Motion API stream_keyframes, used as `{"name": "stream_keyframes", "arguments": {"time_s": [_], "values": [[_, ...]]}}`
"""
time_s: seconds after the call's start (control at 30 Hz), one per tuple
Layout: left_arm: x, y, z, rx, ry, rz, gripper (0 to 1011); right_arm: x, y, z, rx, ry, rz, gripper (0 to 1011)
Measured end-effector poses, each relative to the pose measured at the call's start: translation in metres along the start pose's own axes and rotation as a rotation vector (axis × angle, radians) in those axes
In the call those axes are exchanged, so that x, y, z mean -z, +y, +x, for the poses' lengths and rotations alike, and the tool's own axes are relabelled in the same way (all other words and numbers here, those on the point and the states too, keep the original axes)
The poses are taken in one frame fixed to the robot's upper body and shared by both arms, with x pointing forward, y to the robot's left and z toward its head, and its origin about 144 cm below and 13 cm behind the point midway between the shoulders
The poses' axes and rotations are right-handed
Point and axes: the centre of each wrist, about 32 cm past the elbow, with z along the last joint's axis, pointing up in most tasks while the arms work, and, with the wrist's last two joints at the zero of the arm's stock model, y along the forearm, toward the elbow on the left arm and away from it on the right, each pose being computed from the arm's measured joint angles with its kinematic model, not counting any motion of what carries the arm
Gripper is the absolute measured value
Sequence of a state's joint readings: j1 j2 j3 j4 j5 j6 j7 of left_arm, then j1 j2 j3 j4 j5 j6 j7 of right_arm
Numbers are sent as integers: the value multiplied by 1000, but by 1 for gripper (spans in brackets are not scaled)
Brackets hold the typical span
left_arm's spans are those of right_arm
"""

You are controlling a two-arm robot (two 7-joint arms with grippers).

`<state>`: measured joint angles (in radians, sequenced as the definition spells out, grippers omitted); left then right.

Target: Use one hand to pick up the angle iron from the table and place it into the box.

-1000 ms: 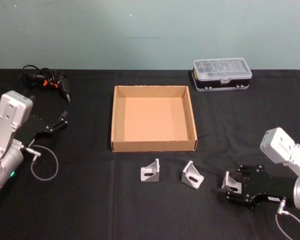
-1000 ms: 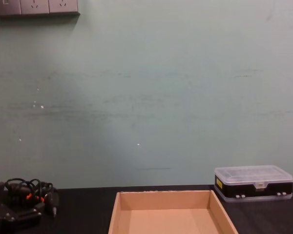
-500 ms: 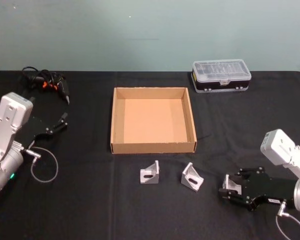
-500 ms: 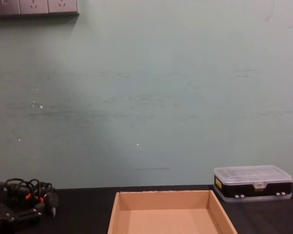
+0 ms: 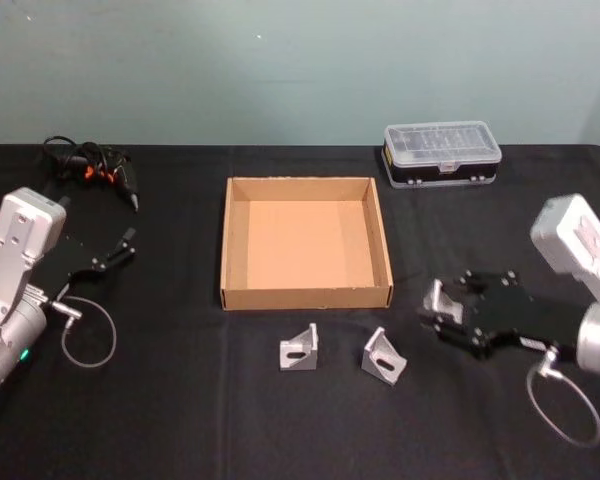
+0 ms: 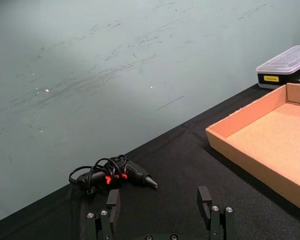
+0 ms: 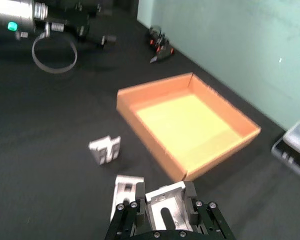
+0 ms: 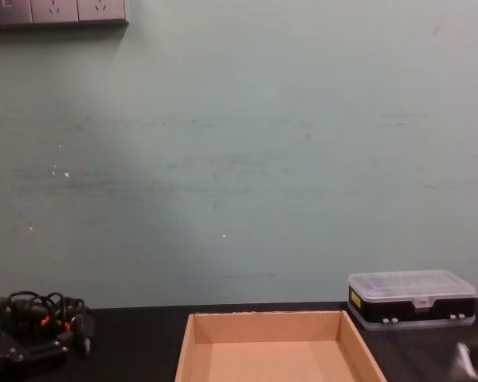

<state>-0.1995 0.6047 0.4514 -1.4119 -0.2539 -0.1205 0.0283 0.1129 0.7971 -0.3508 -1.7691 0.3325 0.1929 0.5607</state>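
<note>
Cardboard box: outside it you see two angle irons on the table nearer, a third angle iron clamped in the right gripper; the left gripper has fingers apart.

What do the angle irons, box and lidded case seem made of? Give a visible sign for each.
Angle irons: probably metal, dull silver-grey, slotted; one is held in the right gripper near the box. Box: tan cardboard, matte, folded walls. Case: likely plastic, black base, clear lid. Left gripper sits open, far left.
</note>
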Motion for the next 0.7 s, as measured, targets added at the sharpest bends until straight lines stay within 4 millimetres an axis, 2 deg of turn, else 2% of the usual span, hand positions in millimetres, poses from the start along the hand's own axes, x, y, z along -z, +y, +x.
{"name": "stream_keyframes", "arguments": {"time_s": [0.13, 0.3, 0.43, 0.6, 0.7], "values": [[0, 0, 0, 0, 0, 0, 1011, -12, 11, 6, 8, 8, 12, 463], [0, 0, 0, 0, 0, 0, 1011, -31, 42, 22, 21, 47, -15, 462], [0, 0, 0, 0, 0, 0, 1011, -38, 59, 29, 24, 63, -35, 463], [0, 0, 0, 0, 0, 0, 1011, -52, 95, 48, 34, 82, -59, 463], [0, 0, 0, 0, 0, 0, 1011, -57, 109, 53, 35, 87, -66, 463]]}}
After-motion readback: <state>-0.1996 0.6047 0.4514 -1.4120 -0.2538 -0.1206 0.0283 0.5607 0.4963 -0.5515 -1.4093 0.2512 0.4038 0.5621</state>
